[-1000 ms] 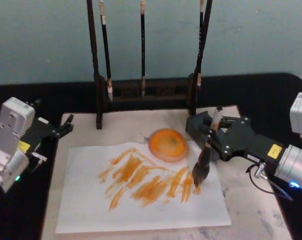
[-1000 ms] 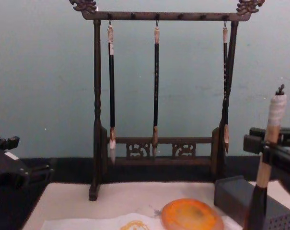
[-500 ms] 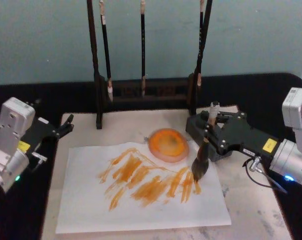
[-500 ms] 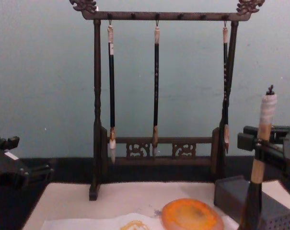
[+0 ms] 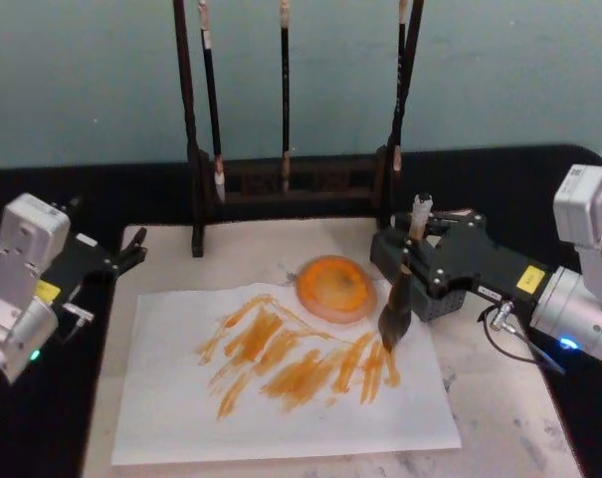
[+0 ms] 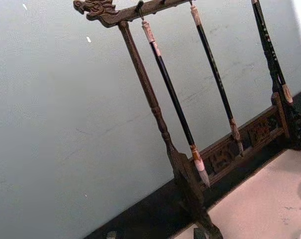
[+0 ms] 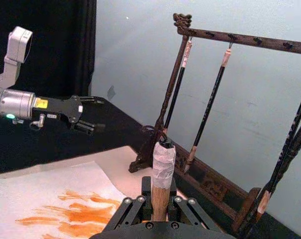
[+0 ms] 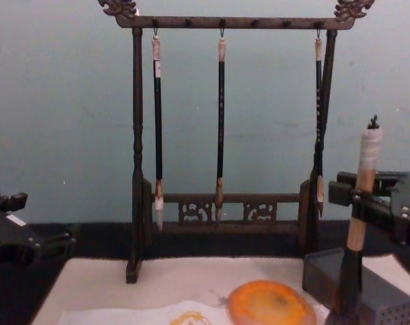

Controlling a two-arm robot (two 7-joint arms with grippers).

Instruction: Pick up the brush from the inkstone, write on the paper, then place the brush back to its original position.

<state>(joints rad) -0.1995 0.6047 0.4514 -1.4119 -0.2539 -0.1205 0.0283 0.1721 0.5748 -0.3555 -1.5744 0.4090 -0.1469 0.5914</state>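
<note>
The brush (image 5: 396,314) stood near-upright at centre right, clamped in the right gripper (image 5: 411,269), tip over the paper (image 5: 281,413). The inkstone (image 5: 335,288) lay just upper-left. The left gripper (image 5: 131,251) sat idle far left, fingers apart.

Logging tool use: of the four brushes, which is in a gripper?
The thick tan-handled brush, held in the right gripper; the three thin dark brushes hang from the rack.
</note>
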